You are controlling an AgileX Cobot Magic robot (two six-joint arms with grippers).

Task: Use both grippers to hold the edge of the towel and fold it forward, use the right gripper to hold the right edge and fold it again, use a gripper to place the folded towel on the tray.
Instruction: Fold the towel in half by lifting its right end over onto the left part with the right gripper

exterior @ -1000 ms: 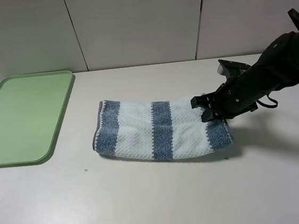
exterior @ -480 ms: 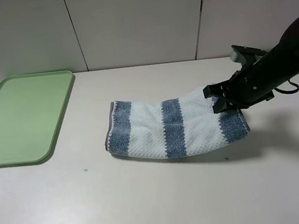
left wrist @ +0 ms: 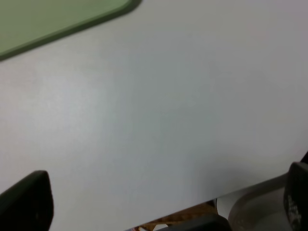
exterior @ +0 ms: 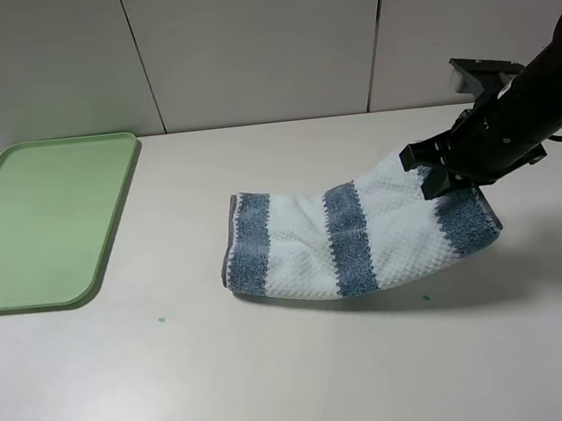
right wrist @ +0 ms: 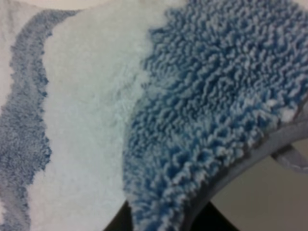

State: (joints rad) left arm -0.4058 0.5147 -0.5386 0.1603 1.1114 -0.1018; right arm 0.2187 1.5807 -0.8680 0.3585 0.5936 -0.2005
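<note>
1. A pale bench fills the scene, seen from a high camera.
2. A light green tray lies at the bench's far left, with nothing on it.
3. A thick towel with white and blue-grey stripes lies folded right of centre, well apart from the tray. Its left end rests on the bench. Its right end is raised a little and casts a shadow beneath.
4. The black right gripper reaches in from the right. Its fingers are pinching the towel's raised right end.
5. The left gripper shows only in its own wrist camera. Its fingers are spread wide over bare bench and hold nothing.
6. A narrow grey hem edges the looped pile right by the pinching fingers.
7. The towel looks soft, limp and fairly light. Any part left unsupported will probably sag and drag. The rough pile should resist slipping. A hold on the right edge near the hem, catching both layers, seems best.
</note>
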